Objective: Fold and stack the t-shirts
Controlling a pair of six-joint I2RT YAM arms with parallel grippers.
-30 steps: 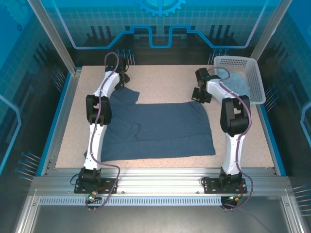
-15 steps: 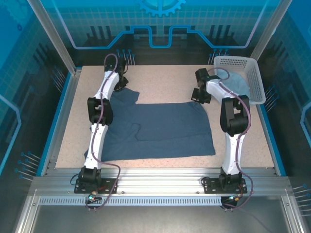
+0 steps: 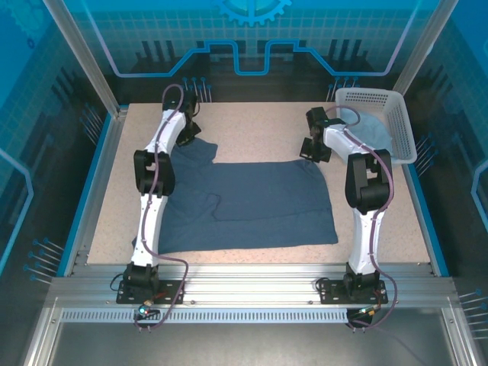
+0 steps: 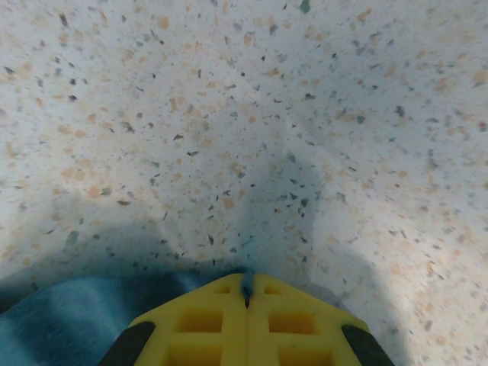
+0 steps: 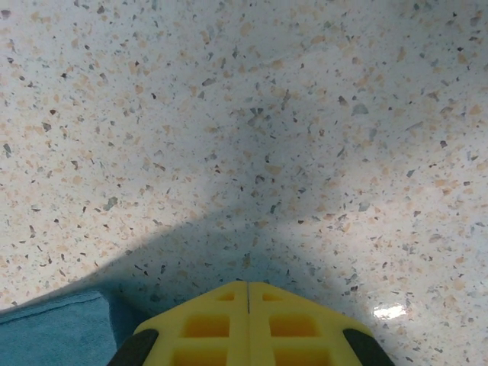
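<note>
**Both grippers down at the far edge of the dark shirt, ready to fold**

The dark slate-blue t-shirt (image 3: 252, 202) lies spread across the middle of the speckled table (image 3: 259, 126). Its near hem is close to the arm bases, and a raised portion juts out at its far-left corner. The pale blue t-shirt (image 3: 374, 131) sits crumpled in the white lattice basket (image 3: 404, 122) at the far-right corner, not yet touched by the fold.

The left gripper (image 4: 245, 280) is down at the shirt's far-left corner. Its yellow fingers are pressed together and a sliver of blue cloth is nipped in the seam between them. The right gripper (image 5: 248, 286) is at the far-right corner with its fingers likewise closed flat. Cloth lies just beside them at the lower left, but I cannot tell whether any is caught between them.

This looks like the start of a fold on the first shirt, with the stacking far off. The next move probably calls for lifting both far corners evenly and carrying them toward the near hem. The right side's grip should be confirmed first, or that corner may stay behind and skew the fold.
</note>
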